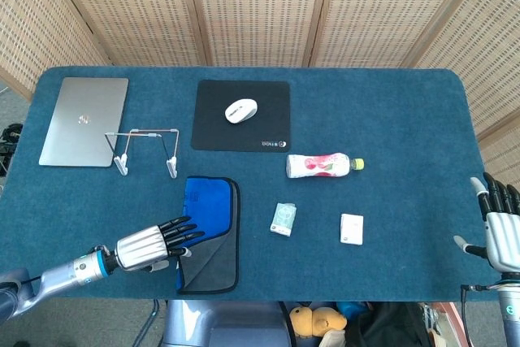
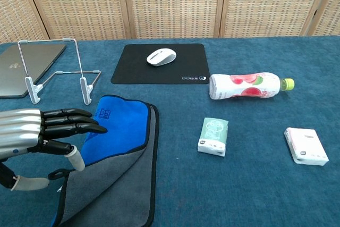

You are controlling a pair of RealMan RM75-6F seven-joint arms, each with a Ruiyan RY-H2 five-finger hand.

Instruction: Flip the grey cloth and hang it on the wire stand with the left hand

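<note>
Lying flat, folded, blue face up only at the far end with a grey flap turned over at the near end: cloth (image 1: 210,233) not yet lifted, not yet flipped, not yet hung. Judged an early stage, with gripping, turning over and draping all left to do.

Left hand (image 1: 153,242) low over the table, just left of the cloth, fingers (image 2: 74,120) stretched out and slightly apart, tips at or over the cloth's left edge where blue meets grey. Thumb tucked below and toward the near side, near a small black loop at the cloth's corner. Holding nothing; contact with the fabric cannot be told from either view. Forearm running back to the left and toward the near table edge.

Stand (image 1: 146,150) beyond the hand and a little left, bare, upright, close to the cloth's far left corner. Laptop (image 1: 84,121) behind that, further left.

Right hand (image 1: 500,229) far off to the right at the table's edge, fingers up and apart, idle, holding nothing.

Further right of the left hand, past the cloth: packet (image 1: 283,219), white box (image 1: 352,228), bottle (image 1: 322,165) on its side. Mouse (image 1: 240,110) on a pad (image 1: 268,127) beyond.
</note>
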